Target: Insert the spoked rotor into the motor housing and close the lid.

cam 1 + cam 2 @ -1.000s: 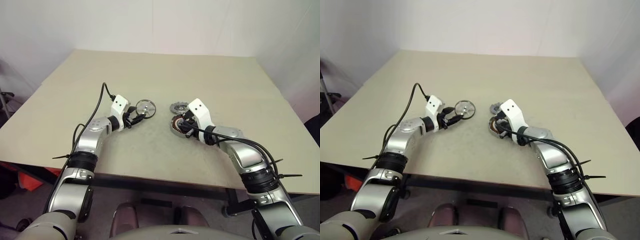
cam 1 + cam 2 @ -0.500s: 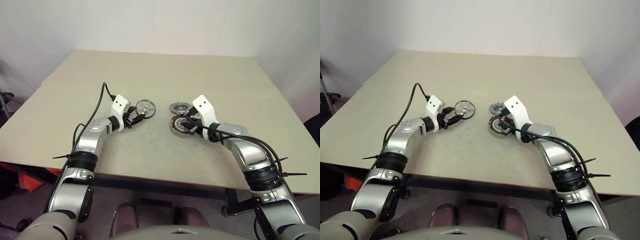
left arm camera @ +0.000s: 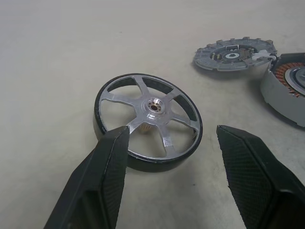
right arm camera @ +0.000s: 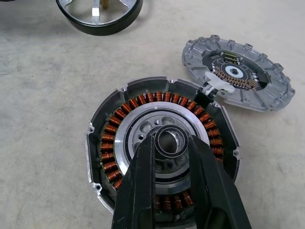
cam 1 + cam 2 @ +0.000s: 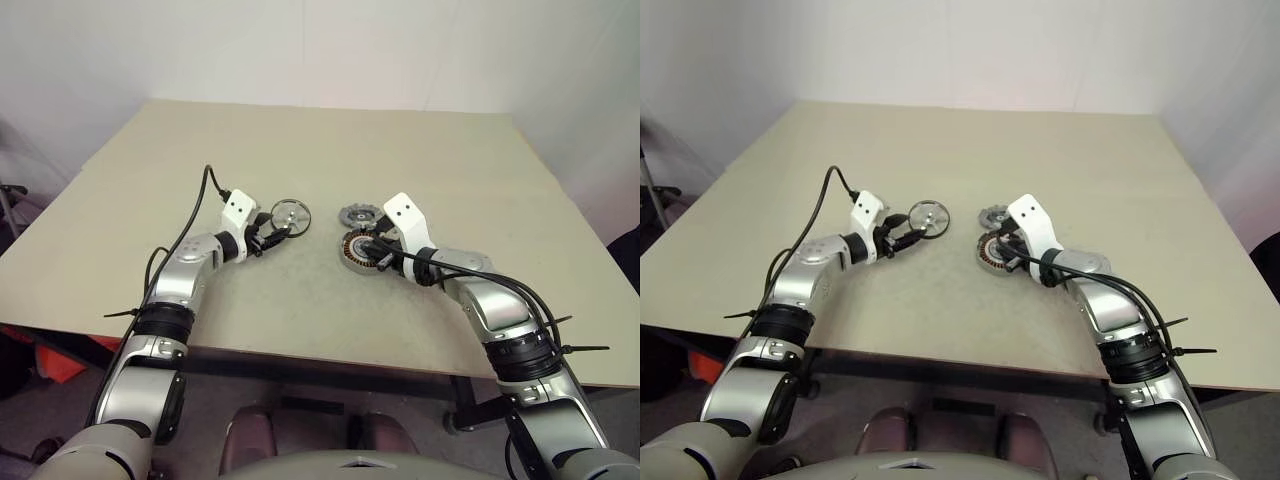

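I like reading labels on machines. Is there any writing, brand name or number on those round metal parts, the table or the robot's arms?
None can be read.
The spoked rotor, the motor housing and the lid are bare metal and copper with no print.
The table is plain.
The arms show no lettering.

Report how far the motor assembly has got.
Done: nothing is assembled. In hand: the left gripper stands open around the shiny silver spoked rotor, which sits tilted on the table; the right gripper pinches the silver centre ring of the dark copper-wound motor housing. Left: lift the rotor, seat it, then close the grey notched lid, now beside the housing.
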Controlling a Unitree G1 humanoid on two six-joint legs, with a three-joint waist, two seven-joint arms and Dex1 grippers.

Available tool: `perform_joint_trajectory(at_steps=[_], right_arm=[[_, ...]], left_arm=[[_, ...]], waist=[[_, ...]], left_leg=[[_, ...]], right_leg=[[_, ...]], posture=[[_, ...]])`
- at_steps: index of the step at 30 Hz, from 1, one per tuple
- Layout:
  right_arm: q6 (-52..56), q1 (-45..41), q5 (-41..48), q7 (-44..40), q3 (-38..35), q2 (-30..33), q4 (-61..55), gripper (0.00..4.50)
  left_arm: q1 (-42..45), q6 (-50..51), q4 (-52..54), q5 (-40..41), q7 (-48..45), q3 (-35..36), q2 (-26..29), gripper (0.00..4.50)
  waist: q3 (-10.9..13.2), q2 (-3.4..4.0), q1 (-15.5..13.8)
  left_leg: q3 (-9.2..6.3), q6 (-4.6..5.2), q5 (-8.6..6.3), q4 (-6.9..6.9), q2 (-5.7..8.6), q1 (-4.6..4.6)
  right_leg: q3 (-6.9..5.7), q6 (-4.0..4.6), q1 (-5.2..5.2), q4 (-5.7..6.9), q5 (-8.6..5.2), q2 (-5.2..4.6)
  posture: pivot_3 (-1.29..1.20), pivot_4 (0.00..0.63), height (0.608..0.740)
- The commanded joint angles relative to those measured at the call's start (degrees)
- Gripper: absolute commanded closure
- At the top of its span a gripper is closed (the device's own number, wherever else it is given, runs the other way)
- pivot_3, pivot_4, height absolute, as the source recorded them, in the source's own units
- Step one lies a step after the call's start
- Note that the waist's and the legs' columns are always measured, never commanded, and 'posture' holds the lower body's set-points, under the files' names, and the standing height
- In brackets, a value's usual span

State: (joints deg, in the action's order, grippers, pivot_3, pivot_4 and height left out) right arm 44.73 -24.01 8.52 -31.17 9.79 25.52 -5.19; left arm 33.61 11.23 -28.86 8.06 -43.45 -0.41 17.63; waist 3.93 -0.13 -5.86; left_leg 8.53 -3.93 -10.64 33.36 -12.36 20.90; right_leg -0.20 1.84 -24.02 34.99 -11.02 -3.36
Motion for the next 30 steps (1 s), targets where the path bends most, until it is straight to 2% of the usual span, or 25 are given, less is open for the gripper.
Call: perform_joint_trajectory(at_steps=[1,5,16,21,22,24,30], right_arm=[[-0.69,-0.28,-0.35,-0.06,-0.06,0.13,-1.4,3.85],[-0.18,-0.14,0.25,-0.43,-0.24,-0.1,-1.28,3.85],[-0.16,-1.36,0.93,-0.31,-1.86,0.07,-3.87,0.01],[-0.39,-2.16,1.32,0.33,-2.99,-0.23,-3.2,0.01],[-0.44,-2.22,1.46,0.45,-3.28,-0.38,-3.05,0.2],[-0.53,-2.3,1.49,0.5,-3.58,-0.54,-2.79,0.64],[-0.72,-2.32,1.3,0.14,-3.4,-1.03,-2.07,2.75]], left_arm=[[1.22,-0.92,0.58,0.33,0.1,0.35,0.61,1.41],[1.34,-0.99,0.44,0.32,0.21,0.42,0.68,1.41],[1.46,-1.68,-0.71,-0.06,0.34,0.2,0.71,1.41],[1.6,-1.88,-1.18,-0.1,0.29,0.08,0.56,1.41],[1.62,-1.91,-1.24,-0.11,0.28,0.08,0.57,1.41],[1.62,-1.97,-1.32,-0.13,0.29,0.09,0.59,1.41],[1.78,-2.08,-1.56,-0.19,0.34,0.14,0.68,1.41]], waist=[[0.0,0.0,0.0],[0.0,0.0,-0.01],[0.0,0.0,-0.02],[0.0,0.0,-0.03],[0.0,0.0,-0.03],[0.0,0.0,-0.03],[0.0,0.0,-0.03]], left_leg=[[0.0,0.0,0.0,0.0,0.0,0.0],[0.0,0.0,0.01,0.0,0.0,-0.01],[0.0,0.01,0.02,0.0,0.0,-0.03],[0.0,0.01,0.03,0.0,0.0,-0.03],[0.0,0.01,0.03,0.0,0.0,-0.03],[0.0,0.01,0.03,0.01,0.0,-0.03],[0.0,0.02,0.05,0.01,0.0,-0.04]], right_leg=[[0.0,0.0,0.0,0.0,0.0,0.0],[0.0,0.0,0.0,0.01,0.0,0.0],[0.0,0.0,0.02,0.04,0.0,0.0],[0.0,0.0,0.01,0.04,0.0,0.0],[0.0,0.0,0.02,0.04,0.0,0.0],[0.0,0.0,0.02,0.06,0.0,0.0],[0.0,0.0,0.01,0.09,0.0,0.0]], posture=[[0.0,0.0,0.74],[0.0,0.0,0.74],[0.0,0.0,0.74],[0.0,0.0,0.74],[0.0,0.0,0.74],[0.0,0.0,0.74],[0.0,0.0,0.74]])
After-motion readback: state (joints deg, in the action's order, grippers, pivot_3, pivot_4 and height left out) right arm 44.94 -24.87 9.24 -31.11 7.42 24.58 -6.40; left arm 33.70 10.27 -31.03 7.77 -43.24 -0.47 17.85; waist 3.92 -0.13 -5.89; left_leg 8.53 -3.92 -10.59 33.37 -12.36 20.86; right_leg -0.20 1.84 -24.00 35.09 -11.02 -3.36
